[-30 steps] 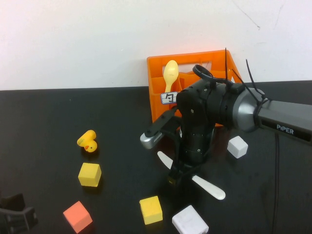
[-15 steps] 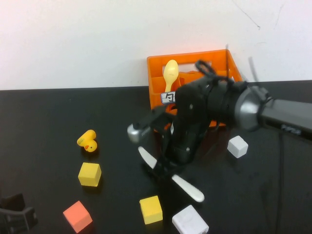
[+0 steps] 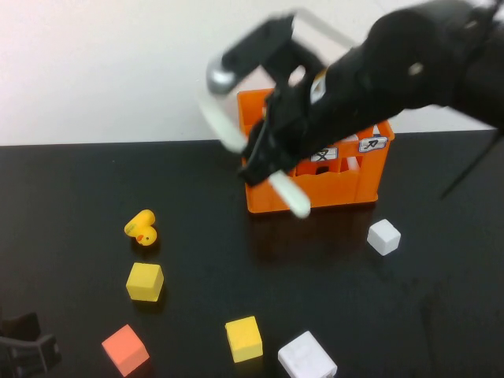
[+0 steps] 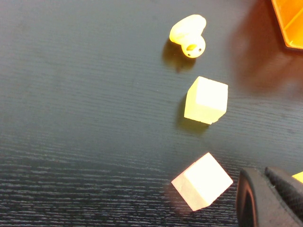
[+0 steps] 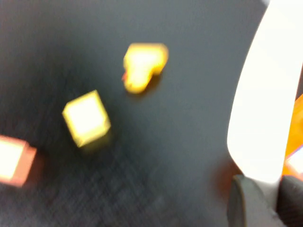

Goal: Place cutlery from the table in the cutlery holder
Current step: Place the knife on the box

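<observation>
My right gripper (image 3: 266, 161) is shut on a white plastic utensil (image 3: 290, 193) and holds it high in the air, slanted, in front of the orange cutlery holder (image 3: 346, 183) at the back. In the right wrist view the white utensil (image 5: 265, 94) runs out from between the fingers (image 5: 246, 203), with the holder's orange wall (image 5: 297, 118) right beside it. The arm hides most of the holder's compartments and what stands in them. My left gripper (image 3: 24, 348) rests shut and empty at the table's near left corner; its fingers (image 4: 265, 198) show in the left wrist view.
On the black table lie a yellow duck (image 3: 142, 228), a yellow cube (image 3: 145, 281), an orange-pink cube (image 3: 124, 349), a second yellow cube (image 3: 243, 339), and two white cubes (image 3: 306, 356) (image 3: 383, 236). A white wall stands behind the holder.
My right gripper has lifted the white utensil off the table and carried it up and back, from the table's middle to in front of the orange holder. The left arm has not moved.
</observation>
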{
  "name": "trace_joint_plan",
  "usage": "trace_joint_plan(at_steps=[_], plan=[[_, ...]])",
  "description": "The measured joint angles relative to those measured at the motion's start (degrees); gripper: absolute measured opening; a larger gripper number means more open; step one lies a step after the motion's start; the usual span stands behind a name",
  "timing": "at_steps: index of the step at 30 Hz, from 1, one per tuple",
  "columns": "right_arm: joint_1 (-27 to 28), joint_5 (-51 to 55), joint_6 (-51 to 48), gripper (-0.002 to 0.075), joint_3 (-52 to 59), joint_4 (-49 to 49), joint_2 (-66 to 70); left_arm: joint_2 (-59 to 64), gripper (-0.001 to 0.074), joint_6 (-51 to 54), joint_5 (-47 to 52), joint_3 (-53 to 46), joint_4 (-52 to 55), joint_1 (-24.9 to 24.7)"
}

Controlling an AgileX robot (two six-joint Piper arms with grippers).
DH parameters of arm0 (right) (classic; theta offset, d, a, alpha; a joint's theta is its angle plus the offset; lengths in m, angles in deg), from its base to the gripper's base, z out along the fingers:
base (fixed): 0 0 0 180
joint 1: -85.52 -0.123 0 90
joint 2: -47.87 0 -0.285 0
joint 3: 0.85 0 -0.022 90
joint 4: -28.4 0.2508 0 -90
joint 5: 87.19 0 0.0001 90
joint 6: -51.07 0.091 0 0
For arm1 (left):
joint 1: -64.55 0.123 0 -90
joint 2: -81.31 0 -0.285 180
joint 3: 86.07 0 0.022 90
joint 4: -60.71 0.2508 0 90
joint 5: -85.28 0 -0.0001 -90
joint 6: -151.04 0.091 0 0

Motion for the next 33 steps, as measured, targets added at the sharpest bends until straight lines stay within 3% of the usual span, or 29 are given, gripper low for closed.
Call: trace_joint_plan(at_steps=[7, 13, 22, 28, 33], plan=[[0.1, -10.0, 3.9, 0.0108, 2.6, -10.7, -5.7, 0.0, -0.0001, 0.0, 0.0, 0.0, 0.0, 0.0], [5.0, -23.4, 13.6, 0.0108, 10.5, -18.1, -8.5, 0.0, -0.0001, 0.0, 0.0, 0.0, 0.0, 0.0], [14.2, -48.8, 15.9, 0.0108, 23.6, -16.0, -9.3, 0.0, -0.0001, 0.0, -0.1, 0.0, 0.0, 0.0], [15.3, -63.4, 15.3, 0.0108, 26.7, -15.0, -7.9, 0.0, -0.0001, 0.0, -0.1, 0.0, 0.0, 0.0], [15.4, -67.1, 12.5, 0.0108, 26.8, -14.5, -3.8, 0.0, -0.0001, 0.0, -0.1, 0.0, 0.0, 0.0]])
